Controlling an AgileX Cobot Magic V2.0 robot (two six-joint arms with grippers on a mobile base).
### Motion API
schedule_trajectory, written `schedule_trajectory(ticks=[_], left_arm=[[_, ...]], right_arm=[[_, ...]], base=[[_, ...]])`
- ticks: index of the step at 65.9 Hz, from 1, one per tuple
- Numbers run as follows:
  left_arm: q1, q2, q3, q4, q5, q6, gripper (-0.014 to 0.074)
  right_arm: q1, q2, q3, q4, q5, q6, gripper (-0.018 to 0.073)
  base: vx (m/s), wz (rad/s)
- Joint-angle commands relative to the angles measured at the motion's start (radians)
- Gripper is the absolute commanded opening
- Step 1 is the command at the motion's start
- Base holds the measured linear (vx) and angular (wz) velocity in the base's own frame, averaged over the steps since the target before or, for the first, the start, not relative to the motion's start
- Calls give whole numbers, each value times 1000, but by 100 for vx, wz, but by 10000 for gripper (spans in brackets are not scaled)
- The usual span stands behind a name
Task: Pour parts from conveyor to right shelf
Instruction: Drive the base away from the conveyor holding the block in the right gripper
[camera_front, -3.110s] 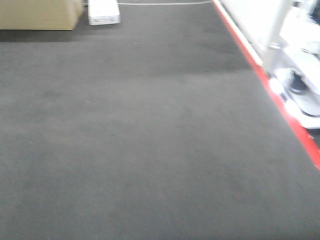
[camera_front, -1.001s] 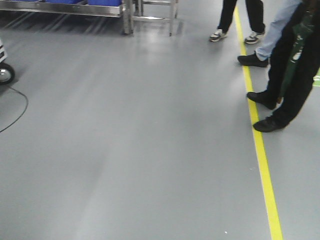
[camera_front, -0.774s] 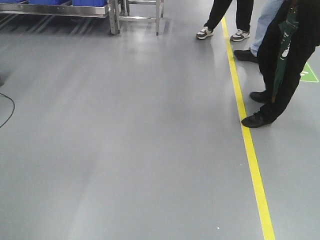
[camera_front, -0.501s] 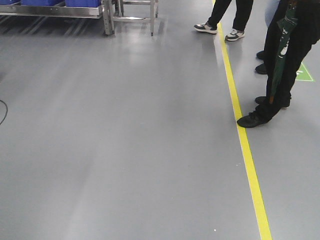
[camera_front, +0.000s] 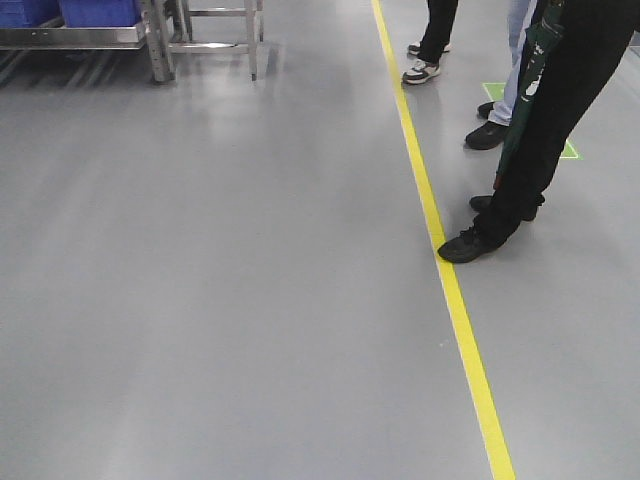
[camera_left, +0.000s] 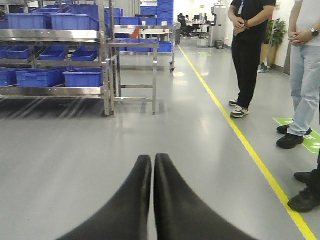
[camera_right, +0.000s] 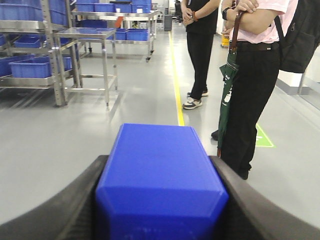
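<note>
1. Where the front view looks down, grey floor (camera_front: 220, 300) fills most of it, crossed by a yellow line (camera_front: 440, 260); bystanders' legs (camera_front: 550, 120) are cut off at the top edge.
2. Left wrist view: the left gripper (camera_left: 152, 159) has its black fingers pressed together, empty. A steel shelf rack (camera_left: 55, 35) with blue bins (camera_left: 82, 77) stands ahead on the left, its rollers too distant to make out.
3. Right wrist view: the right gripper (camera_right: 160, 159) clamps a solid blue block (camera_right: 160, 185) with bevelled edges between its fingers; the block's lower end runs off the frame.
</note>
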Motion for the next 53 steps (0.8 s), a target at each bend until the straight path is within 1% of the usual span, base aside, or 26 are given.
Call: schedule_trajectory(ticks=[1,25,53], left_arm=[[-5,-11,-20,-7,-79,-8,-6],[-5,-11,-20,-7,-79,-8,-6],[-5,-11,-20,-7,-79,-8,-6]], right_arm=[[-5,12,-28,-7,-78,-1,-4],[-5,12,-28,-7,-78,-1,-4],[-5,12,-28,-7,-78,-1,-4]], base=[[31,-17],[42,-12],[58,-6]])
